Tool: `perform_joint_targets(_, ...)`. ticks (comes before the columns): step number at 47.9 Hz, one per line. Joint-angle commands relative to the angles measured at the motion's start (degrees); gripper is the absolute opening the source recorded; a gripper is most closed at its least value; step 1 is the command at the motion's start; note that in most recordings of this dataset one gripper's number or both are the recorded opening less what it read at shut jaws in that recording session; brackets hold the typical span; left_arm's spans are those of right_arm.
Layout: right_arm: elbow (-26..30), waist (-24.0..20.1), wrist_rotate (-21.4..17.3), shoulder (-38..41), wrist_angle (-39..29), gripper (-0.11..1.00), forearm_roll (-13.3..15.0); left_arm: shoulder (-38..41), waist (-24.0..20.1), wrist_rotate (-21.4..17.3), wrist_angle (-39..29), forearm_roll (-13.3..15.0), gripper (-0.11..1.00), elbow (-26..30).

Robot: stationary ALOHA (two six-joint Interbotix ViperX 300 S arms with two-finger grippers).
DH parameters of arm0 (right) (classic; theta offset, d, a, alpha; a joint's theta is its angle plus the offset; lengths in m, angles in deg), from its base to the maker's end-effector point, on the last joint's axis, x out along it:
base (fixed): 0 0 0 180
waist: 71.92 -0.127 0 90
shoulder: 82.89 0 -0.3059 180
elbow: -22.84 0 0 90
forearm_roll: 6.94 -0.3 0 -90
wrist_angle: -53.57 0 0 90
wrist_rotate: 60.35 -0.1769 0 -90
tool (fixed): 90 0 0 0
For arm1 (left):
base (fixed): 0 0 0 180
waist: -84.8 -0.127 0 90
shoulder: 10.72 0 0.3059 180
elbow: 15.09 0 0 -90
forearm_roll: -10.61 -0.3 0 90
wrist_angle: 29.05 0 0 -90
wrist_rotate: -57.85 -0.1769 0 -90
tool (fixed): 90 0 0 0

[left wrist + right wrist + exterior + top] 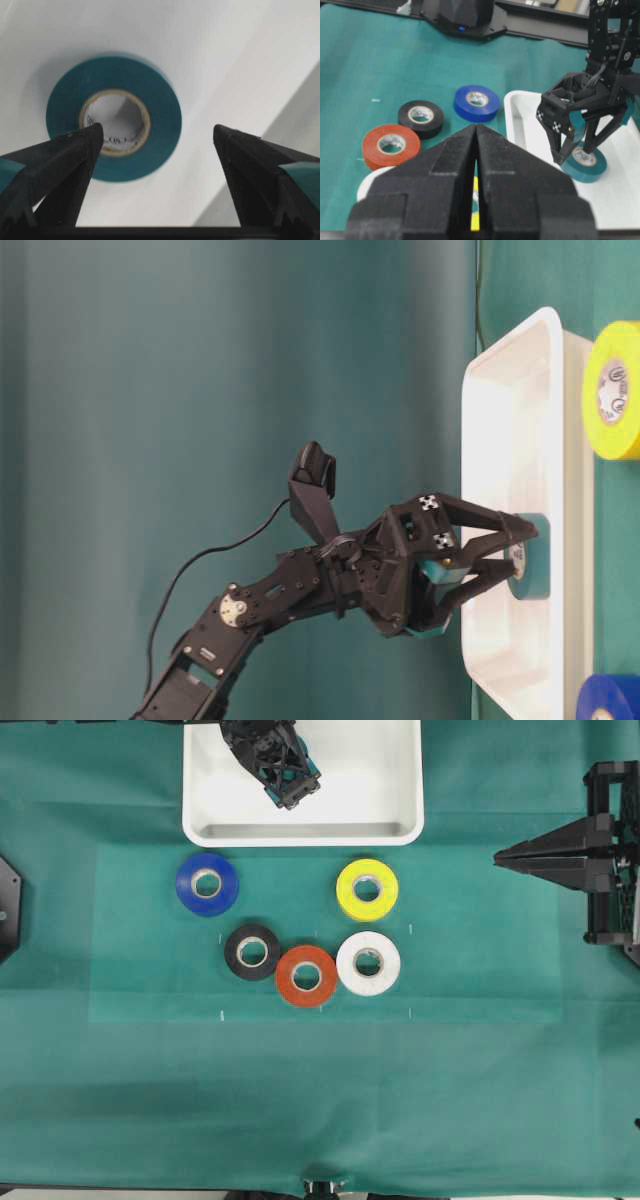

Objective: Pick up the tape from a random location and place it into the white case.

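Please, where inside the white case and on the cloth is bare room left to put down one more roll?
In the case, the half away from the left gripper and the tape is bare. The cloth is bare below the red roll. It is crowded among the black, red and white rolls.

Teal cloth [120, 1100] covers the table — faintly creased, evenly lit.

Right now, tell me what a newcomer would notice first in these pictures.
The left hand hangs open inside the large white plastic tray at the far edge of the table, one finger over and the other off beside the teal roll of tape lying flat on the tray floor. On the green cloth in front sit five bright rolls: blue, yellow, black, red, white.
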Motion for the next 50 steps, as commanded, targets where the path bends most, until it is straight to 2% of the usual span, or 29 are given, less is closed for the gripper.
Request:
perform_joint_targets(1, 0.7, 0.0, -0.09, 0.26, 0.18, 0.0, 0.0, -3.96, 0.35, 0.0, -0.97, 0.09, 0.99, 1.67)
perform_joint_targets(33, 0.79, 0.0, -0.35, 0.26, 0.18, 0.0, 0.0, -10.37, 2.64, 0.35, -12.83, 0.09, 0.99, 8.0)
perform_joint_targets(50, 0.79, 0.09, -0.35, 0.26, 0.18, 0.0, 0.0, -13.27, 2.99, 0.44, -13.62, 0.09, 0.99, 8.96)
